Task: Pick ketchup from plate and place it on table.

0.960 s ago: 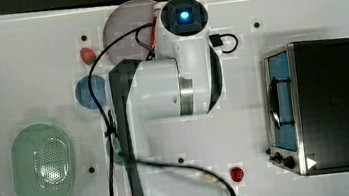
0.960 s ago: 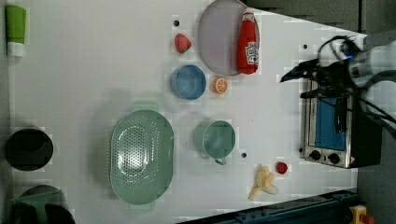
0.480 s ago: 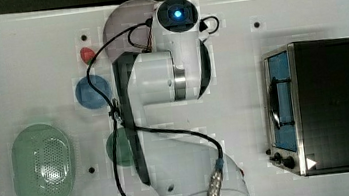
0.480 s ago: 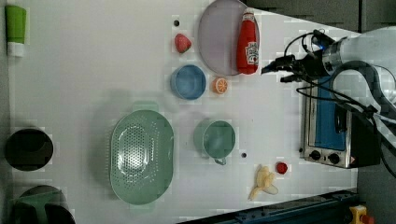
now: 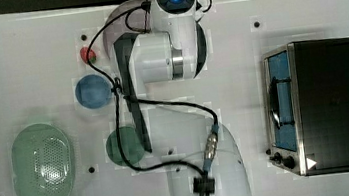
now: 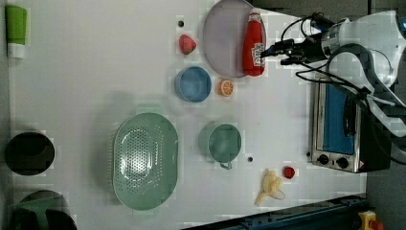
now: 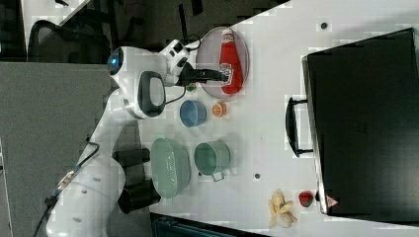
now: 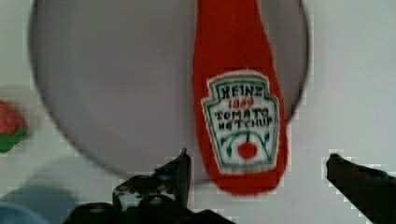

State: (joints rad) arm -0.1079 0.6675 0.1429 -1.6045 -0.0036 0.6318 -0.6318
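Ketchup (image 8: 237, 116) on plate (image 8: 116, 84), end effector (image 8: 257, 172) open above

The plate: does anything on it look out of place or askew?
Yes. The ketchup bottle lies flat on its side instead of upright, along the edge of the plate, its base overhanging the rim onto the table.

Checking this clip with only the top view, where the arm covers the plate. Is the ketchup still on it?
Observer: Yes. The ketchup bottle lies flat along the plate's edge in the left view.
Operator: Gripper closed on it?
Observer: No. The gripper is open, fingers either side of the bottle's base, not touching.
Operator: Anything close by?
Observer: An orange slice lies on the table beside the plate.
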